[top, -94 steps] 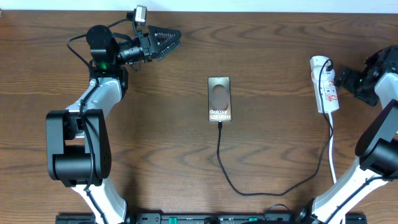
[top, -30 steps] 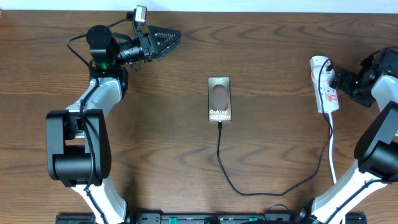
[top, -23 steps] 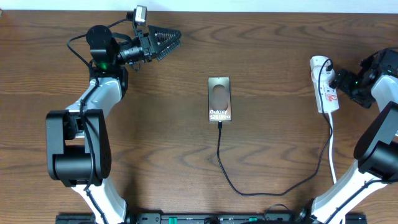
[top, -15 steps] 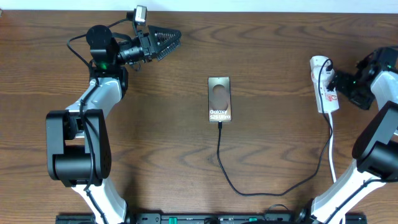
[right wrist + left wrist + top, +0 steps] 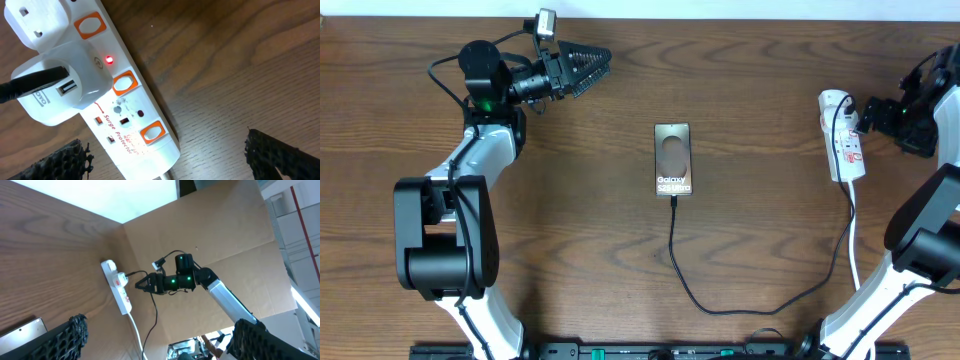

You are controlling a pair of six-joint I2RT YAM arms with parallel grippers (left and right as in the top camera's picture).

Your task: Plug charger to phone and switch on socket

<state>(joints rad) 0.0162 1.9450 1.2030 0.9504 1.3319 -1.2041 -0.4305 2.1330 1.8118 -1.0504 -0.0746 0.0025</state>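
Note:
The phone (image 5: 672, 160) lies face up mid-table, and its corner shows in the left wrist view (image 5: 25, 332). The black charger cable (image 5: 685, 285) meets the phone's near edge, loops toward the front and runs up to the white socket strip (image 5: 844, 160) at the right. In the right wrist view the cable's plug sits in a white adapter (image 5: 65, 95) on the strip (image 5: 135, 115), and a small red light (image 5: 108, 60) glows. My right gripper (image 5: 869, 112) (image 5: 162, 142) is open, just right of the strip, not touching it. My left gripper (image 5: 592, 65) (image 5: 160, 325) is open and empty at the far left.
The strip's white cord (image 5: 854, 255) runs toward the front edge on the right. Three orange rocker switches (image 5: 125, 82) sit on the strip. A cardboard wall (image 5: 225, 235) stands behind the table's right side.
My right gripper has drawn back from the strip's side, toward the far edge and slightly right. The left arm, phone and cable have not moved.

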